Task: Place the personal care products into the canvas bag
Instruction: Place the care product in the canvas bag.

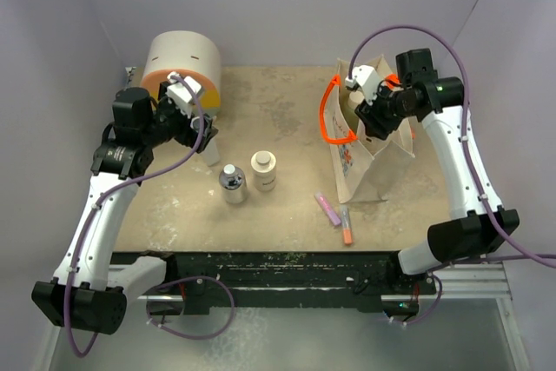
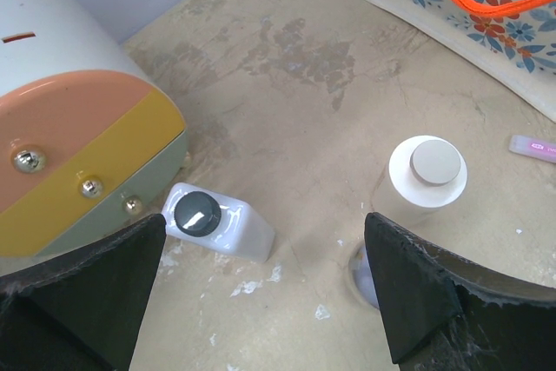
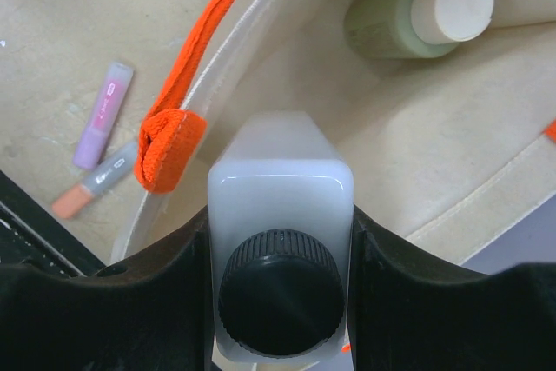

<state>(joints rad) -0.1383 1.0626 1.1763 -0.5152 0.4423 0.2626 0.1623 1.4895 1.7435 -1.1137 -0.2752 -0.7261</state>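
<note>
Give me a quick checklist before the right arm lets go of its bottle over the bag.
1. Grip: right gripper clamps the held white bottle from both sides. ok
2. Position: the bottle hangs over the mouth of the canvas bag, inside the rim. ok
3. Landing spot: green bottle lies at the far end of the bag, not beneath the held one. ok
4. Orange handle runs along the rim close beside the bottle; whether it would snag: cannot tell
5. Left gripper is open and empty, with the second white bottle standing below it. ok
</note>
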